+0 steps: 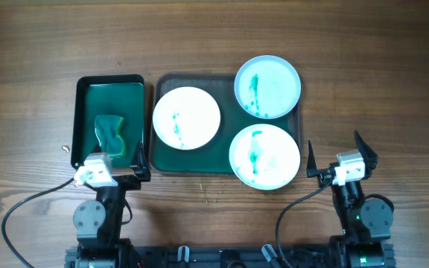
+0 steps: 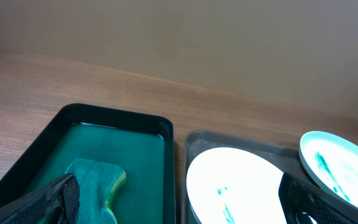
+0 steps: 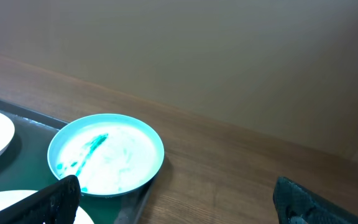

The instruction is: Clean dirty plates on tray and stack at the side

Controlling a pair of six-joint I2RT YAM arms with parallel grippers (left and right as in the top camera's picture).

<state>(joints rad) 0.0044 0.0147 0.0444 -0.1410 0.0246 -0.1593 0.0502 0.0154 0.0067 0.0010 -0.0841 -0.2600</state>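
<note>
Three smeared plates lie on the dark green tray (image 1: 160,160): a white plate (image 1: 187,117) at its left, a pale blue plate (image 1: 267,86) at the back right, and a white plate (image 1: 264,157) at the front right, overhanging the rim. My left gripper (image 1: 118,162) is open and empty near the table's front edge, below the bin. My right gripper (image 1: 337,158) is open and empty, right of the tray. The left wrist view shows the left white plate (image 2: 235,186) and the blue plate (image 2: 340,165). The right wrist view shows the blue plate (image 3: 107,154) and the tray's rim (image 3: 23,112).
A smaller dark green bin (image 1: 88,85) stands left of the tray, holding a green sponge (image 1: 111,132), which also shows in the left wrist view (image 2: 95,180). Bare wooden table (image 1: 378,89) lies right of the tray and along the back.
</note>
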